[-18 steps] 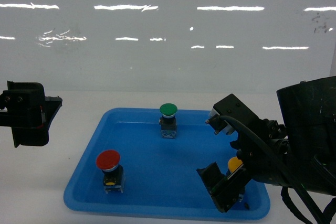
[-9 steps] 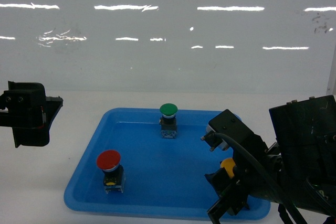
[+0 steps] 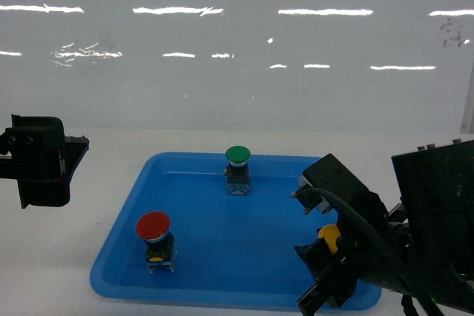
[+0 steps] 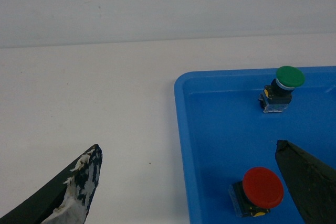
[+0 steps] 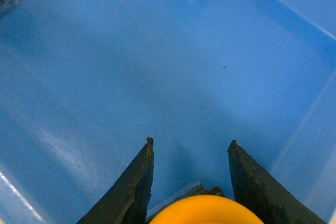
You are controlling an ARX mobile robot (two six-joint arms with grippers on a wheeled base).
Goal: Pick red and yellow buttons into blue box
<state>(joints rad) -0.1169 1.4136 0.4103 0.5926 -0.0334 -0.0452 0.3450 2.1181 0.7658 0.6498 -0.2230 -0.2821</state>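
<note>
Right wrist view: right pincer (image 5: 189,153) pinches the yellow button (image 5: 202,211); left pincer (image 4: 189,177) spread.

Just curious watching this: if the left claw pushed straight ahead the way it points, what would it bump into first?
Probably the shallow blue tray, near its rim; the red button sits just inside. Depth is hard to judge.

A shallow tray (image 3: 192,286) lies on the table (image 3: 104,146) before a wall (image 3: 237,35). In it, one button (image 3: 237,169) stands at the back near the middle, another (image 3: 155,240) at the front left, and a third (image 3: 329,238) at the front right between the right gripper (image 3: 326,275) fingers. The left gripper (image 3: 44,159) hangs over the table left of the tray.
</note>
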